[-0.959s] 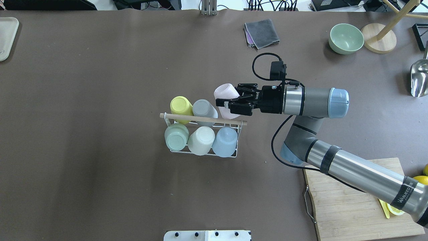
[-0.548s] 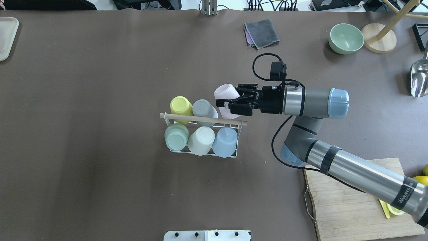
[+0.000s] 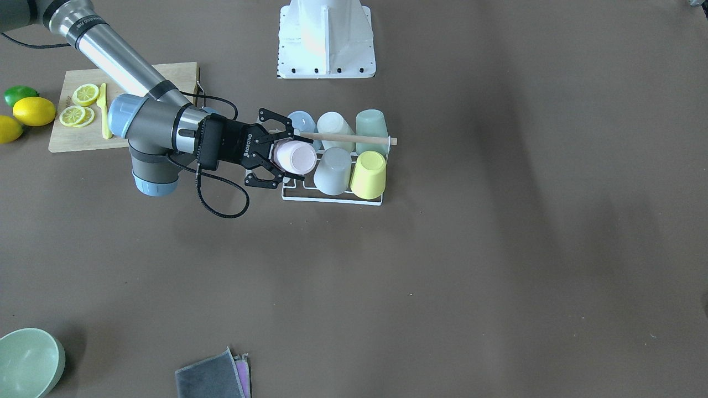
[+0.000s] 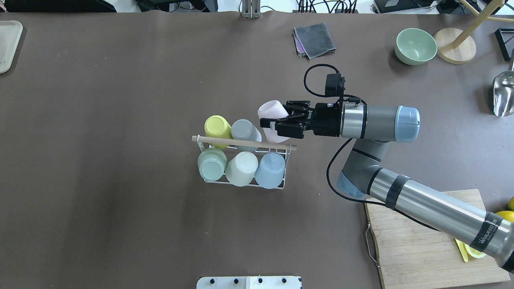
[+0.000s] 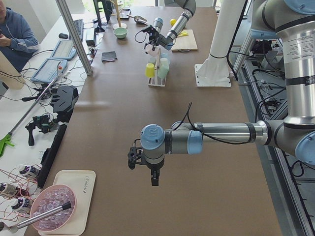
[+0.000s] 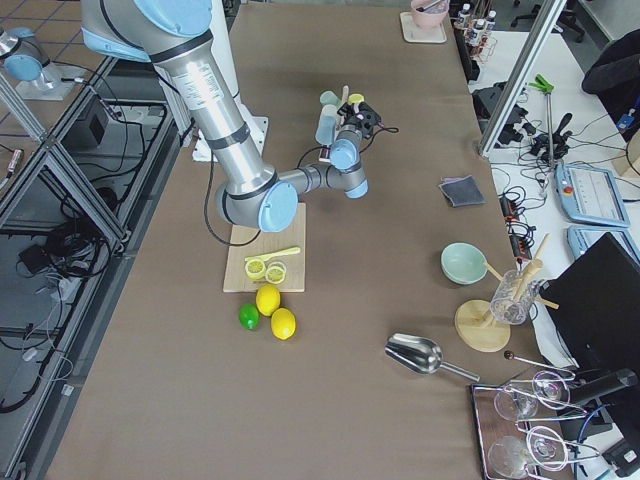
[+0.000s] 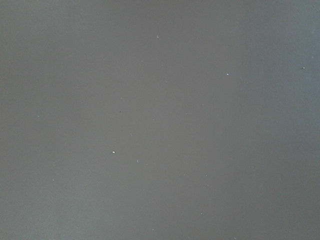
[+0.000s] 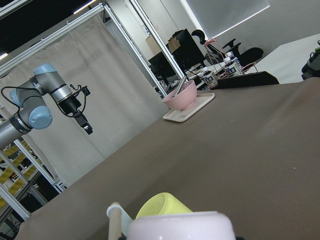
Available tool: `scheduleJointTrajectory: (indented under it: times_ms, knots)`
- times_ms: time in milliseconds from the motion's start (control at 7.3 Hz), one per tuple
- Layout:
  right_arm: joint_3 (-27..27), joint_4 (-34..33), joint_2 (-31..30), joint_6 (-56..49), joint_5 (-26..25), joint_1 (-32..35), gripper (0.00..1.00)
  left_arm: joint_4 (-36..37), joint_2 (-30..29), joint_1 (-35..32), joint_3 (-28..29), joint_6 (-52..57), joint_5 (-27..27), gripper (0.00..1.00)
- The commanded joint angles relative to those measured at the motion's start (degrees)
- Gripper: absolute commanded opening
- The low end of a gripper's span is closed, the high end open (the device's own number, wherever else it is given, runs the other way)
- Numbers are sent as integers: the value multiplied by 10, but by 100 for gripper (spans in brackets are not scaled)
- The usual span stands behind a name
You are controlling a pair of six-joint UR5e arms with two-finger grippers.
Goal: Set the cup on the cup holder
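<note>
Starting at the left end of the tabletop, the left gripper (image 5: 132, 160) hung above the bare brown surface, well apart from everything else. Whether its fingers were apart or together I could not tell. Near the middle of the tabletop stood the cup holder (image 4: 225, 140) with five upturned cups on it: a yellow cup (image 4: 217, 126) and a grey cup (image 4: 245, 130) in the row toward the far edge, and a green cup (image 4: 212, 163), a cream cup (image 4: 241, 168) and a blue cup (image 4: 270, 169) in the row on the robot's side. Just beside the grey cup, at the right end of the far row, was the pink cup (image 4: 270, 110) — tilted, with the fingers of the right gripper (image 4: 277, 118) clamped on its sides. If it sat on a prong was hidden. Further right, a wooden cutting board (image 4: 421, 241) lay at the right corner on the robot's side.
</note>
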Motion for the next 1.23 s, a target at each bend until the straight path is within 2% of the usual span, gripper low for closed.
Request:
scheduleJointTrajectory:
  times_ms: [0, 685, 1096]
  knots:
    - [3, 1, 0, 1, -3, 1, 100, 0, 0, 0, 2, 0, 1, 98]
    - [6, 4, 0, 1, -2, 6, 100, 0, 3, -5, 2, 0, 0, 98]
    - [6, -4, -4, -1, -3, 72, 100, 0, 3, -5, 3, 1, 1, 98]
